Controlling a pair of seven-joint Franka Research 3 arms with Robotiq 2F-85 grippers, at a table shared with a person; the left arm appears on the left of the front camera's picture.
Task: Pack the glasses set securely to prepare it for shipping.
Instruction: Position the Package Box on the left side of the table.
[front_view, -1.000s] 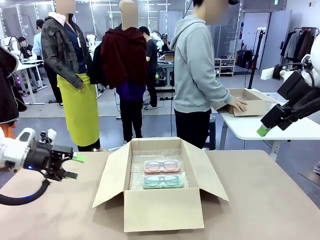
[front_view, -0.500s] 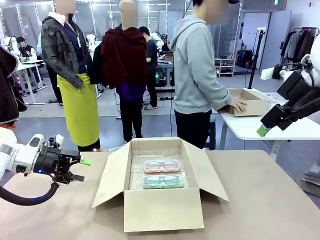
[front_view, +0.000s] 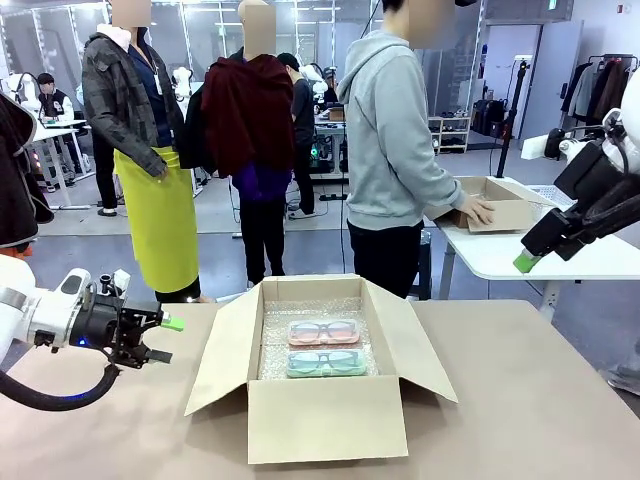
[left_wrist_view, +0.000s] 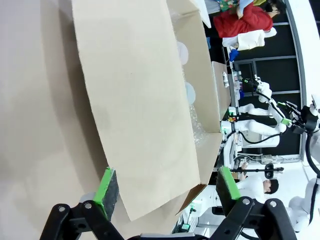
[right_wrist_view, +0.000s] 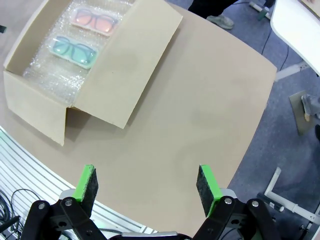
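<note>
The glasses set lies in an open cardboard box (front_view: 325, 420) at the table's middle, on bubble wrap. The pale pink case (front_view: 323, 331) is at the back and the mint green case (front_view: 325, 363) in front of it. My left gripper (front_view: 166, 340) hovers open just left of the box's left flap (front_view: 225, 350), pointing at it. In the left wrist view that flap (left_wrist_view: 140, 100) stands right before the open left gripper (left_wrist_view: 167, 184). My right gripper (front_view: 530, 260) hangs open, high at the right. From above, the right gripper (right_wrist_view: 147, 182) looks down on the pink case (right_wrist_view: 95, 20) and green case (right_wrist_view: 74, 49).
All four flaps of the box stand open; the right flap (right_wrist_view: 130, 70) slopes over the table (right_wrist_view: 200, 110). A person in a grey hoodie (front_view: 395, 140) stands beyond the far edge, one hand on another cardboard box (front_view: 500, 205) on a white side table.
My left gripper has moved right, closer to the box's left flap, and stays open. The right arm and the cases have not moved.
</note>
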